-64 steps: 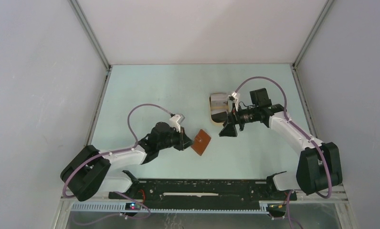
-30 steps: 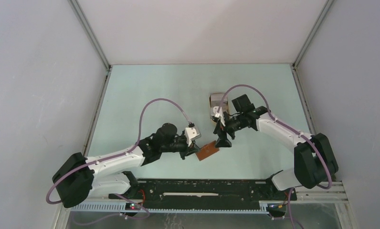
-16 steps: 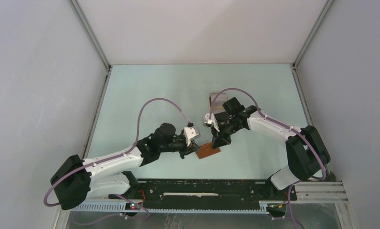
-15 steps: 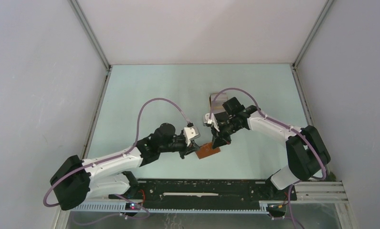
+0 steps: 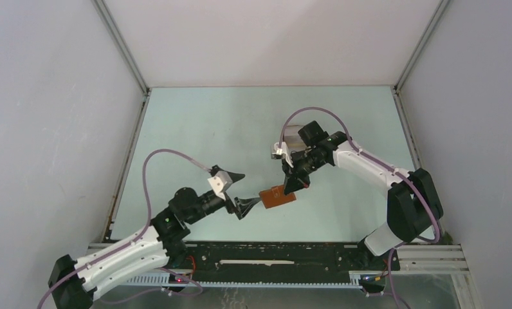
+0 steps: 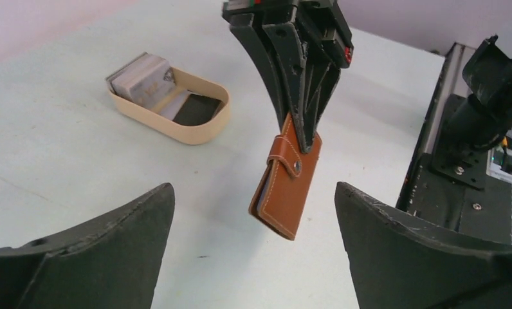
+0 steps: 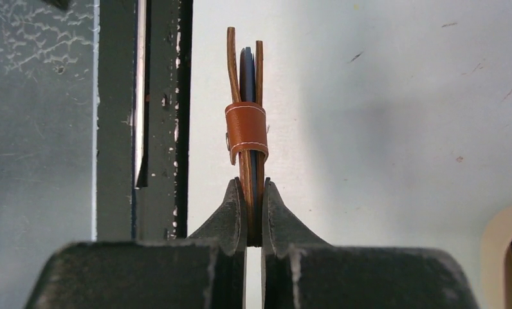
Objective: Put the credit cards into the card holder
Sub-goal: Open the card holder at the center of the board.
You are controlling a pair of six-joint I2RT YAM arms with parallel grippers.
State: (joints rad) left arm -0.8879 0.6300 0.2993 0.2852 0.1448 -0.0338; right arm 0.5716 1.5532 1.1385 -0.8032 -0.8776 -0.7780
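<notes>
The card holder (image 5: 277,197) is a reddish-brown folded wallet with a snap strap. It hangs above the table with my right gripper (image 5: 291,185) shut on its upper edge. In the right wrist view the card holder (image 7: 246,122) is edge-on between the closed fingers, with a dark card (image 7: 247,71) between its leaves. My left gripper (image 5: 242,192) stands wide open just left of the holder, touching nothing. From the left wrist the card holder (image 6: 285,187) hangs ahead between the spread fingers. More credit cards (image 6: 141,74) lie in a tan tray.
The tan oval tray (image 6: 195,136) stands on the table behind the right gripper, holding a pale stack and a black card (image 6: 192,109). In the top view the right arm mostly hides it. A black rail (image 5: 273,254) runs along the near table edge.
The left gripper let go of the card holder, opened wide and rose higher above the table. The right gripper closed on the holder and now carries it alone.
</notes>
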